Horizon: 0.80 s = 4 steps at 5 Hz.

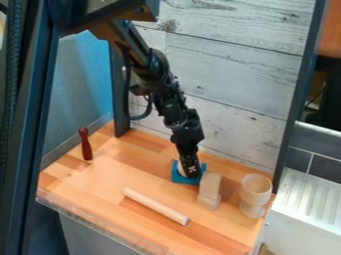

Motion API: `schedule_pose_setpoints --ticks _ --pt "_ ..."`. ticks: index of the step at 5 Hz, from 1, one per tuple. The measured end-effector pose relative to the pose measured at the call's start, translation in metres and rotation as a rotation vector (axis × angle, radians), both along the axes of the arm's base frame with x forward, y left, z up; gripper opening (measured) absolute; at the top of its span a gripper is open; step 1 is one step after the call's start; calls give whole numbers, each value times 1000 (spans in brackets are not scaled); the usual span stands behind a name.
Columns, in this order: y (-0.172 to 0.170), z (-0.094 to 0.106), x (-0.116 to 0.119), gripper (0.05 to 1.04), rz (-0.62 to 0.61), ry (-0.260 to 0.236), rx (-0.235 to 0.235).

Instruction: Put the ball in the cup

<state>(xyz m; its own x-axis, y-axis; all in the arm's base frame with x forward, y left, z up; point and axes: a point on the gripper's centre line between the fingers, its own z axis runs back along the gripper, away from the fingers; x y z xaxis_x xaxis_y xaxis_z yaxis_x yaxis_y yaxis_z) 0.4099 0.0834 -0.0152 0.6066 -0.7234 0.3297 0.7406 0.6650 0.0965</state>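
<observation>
Arm comes in from top left, gripper (192, 170) down at the blue item (177, 177) toward the back of the wood tabletop (216, 236). Pale rounded thing (180, 168) at the gripper's left edge in the picture, mostly hidden; can't tell if it's the ball. Tan block (210, 184) just right of the blue item, touching smaller block (208, 201). Wooden cup (255, 191) upright, right of the blocks. Dowel (156, 205) lies diagonally in front. Dark red handle (86, 144) far left, well apart. Plank wall (233, 74) behind.
</observation>
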Motion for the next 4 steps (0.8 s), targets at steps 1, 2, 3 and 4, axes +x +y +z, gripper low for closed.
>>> schedule_pose_setpoints --ticks 1,2,3,4 --pt "6 2 -1 774 43 19 -41" --pt "9 9 -2 773 105 43 -109" --pt "7 35 -4 773 143 15 -145" --pt "-1 73 -9 773 162 -47 -202"
